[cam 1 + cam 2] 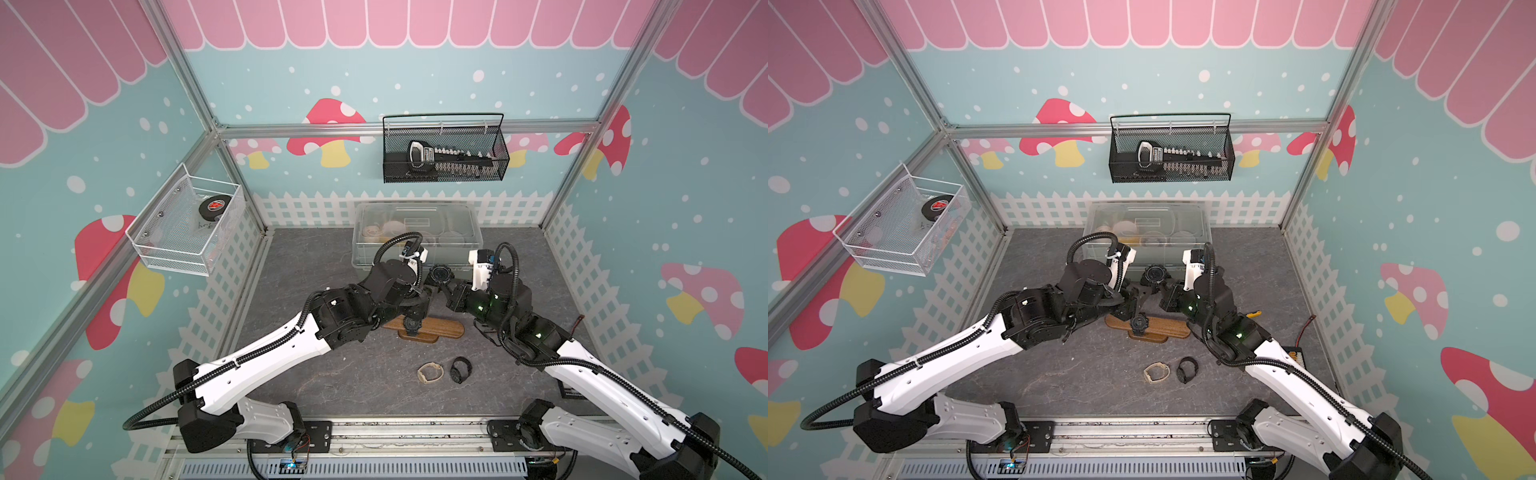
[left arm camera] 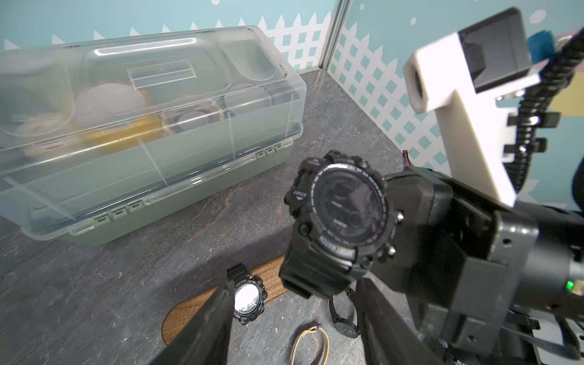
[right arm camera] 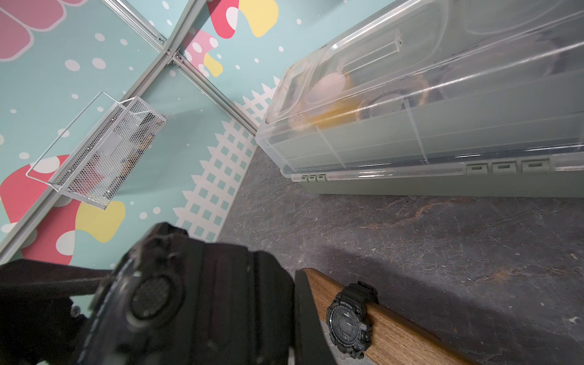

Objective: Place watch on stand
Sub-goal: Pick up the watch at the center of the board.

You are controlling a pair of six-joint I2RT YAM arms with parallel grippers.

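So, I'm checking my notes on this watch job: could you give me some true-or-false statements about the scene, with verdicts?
1. A black watch sits on the stand. True.
2. The right gripper is empty. False: its jaws are shut on a second black watch.
3. The clear box is open. False: its lid is closed.
4. A beige watch lies on the table. True.
5. The left gripper is shut. False: its jaws stand open.

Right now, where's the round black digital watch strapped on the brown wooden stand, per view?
Top view: black digital watch mid-table on brown wooden stand.
Top view: watch same spot.
Left wrist: watch on stand, face glaring white.
Right wrist: watch on stand, dial dark.
Landmark: clear plastic lidded box behind.
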